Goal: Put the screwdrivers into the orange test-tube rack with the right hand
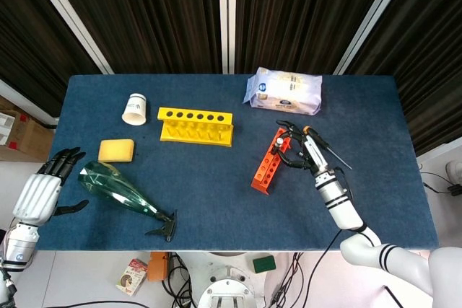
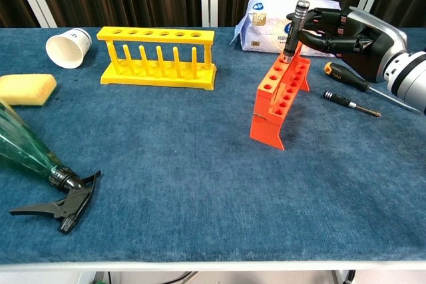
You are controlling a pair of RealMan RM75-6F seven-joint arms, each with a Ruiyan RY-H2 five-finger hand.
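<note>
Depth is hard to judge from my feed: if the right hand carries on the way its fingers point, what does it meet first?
Most likely the black-handled screwdriver the right hand already holds upright in the orange plastic test-tube rack. Past it the white wipes packet lies behind, though depth is unclear.

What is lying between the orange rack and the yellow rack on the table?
Nothing: between the orange test-tube rack and the yellow rack only bare blue table shows, in the chest and head views.

Well left of the right hand [image 2: 346, 34]: yellow rack [image 2: 158, 56], paper cup [image 2: 68, 46], sponge [image 2: 25, 88], green spray bottle [image 2: 30, 154]; just behind it, a white packet [image 2: 266, 28].
</note>
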